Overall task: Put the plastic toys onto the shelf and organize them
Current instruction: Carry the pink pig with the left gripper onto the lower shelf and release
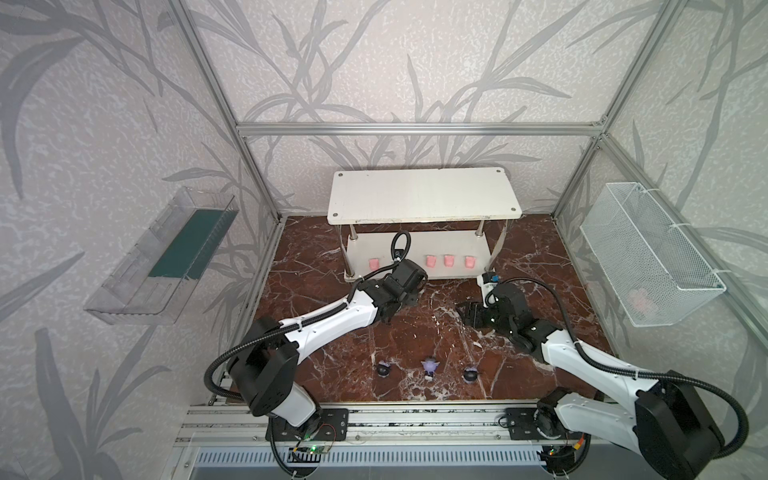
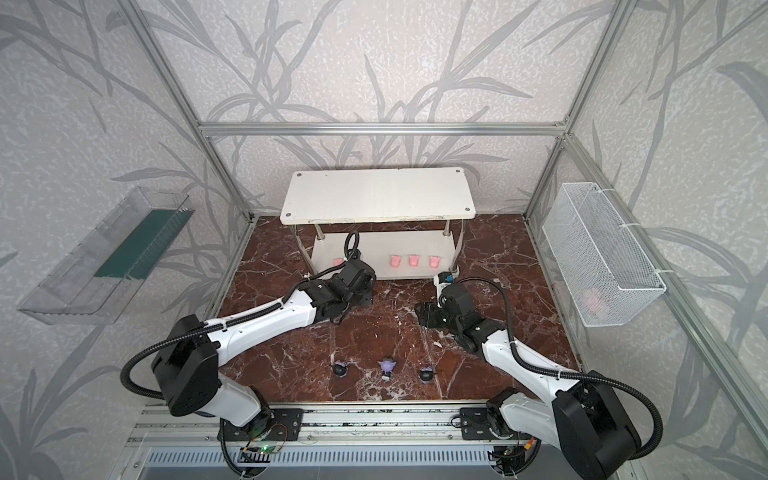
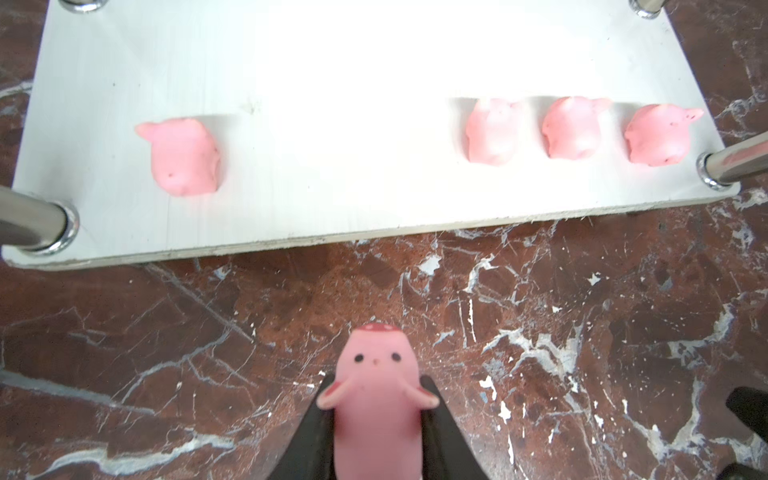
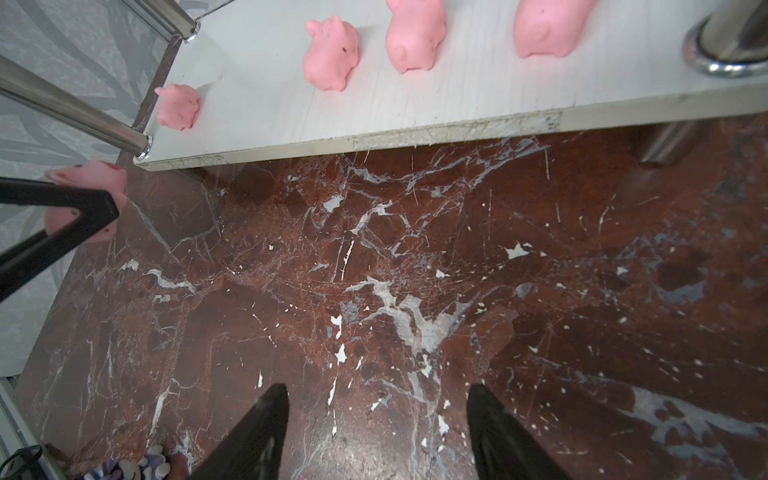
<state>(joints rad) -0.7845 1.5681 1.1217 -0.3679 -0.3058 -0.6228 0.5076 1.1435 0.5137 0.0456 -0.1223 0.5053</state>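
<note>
The left claw (image 3: 376,384) pinches a pink piglet (image 3: 376,361) over the tabletop (image 1: 415,340), in front of the shelf (image 3: 332,199). On the shelf's bottom board, a lone piglet (image 3: 185,156) sits near the left end and a row of 3 piglets (image 3: 571,133) near the right end. The right claw (image 4: 378,399) is spread apart. 3 purple and black figures (image 1: 429,368) stand by the tabletop's front edge.

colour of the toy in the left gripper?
The toy is pink with black dot eyes; clearest in left wrist view.
</note>
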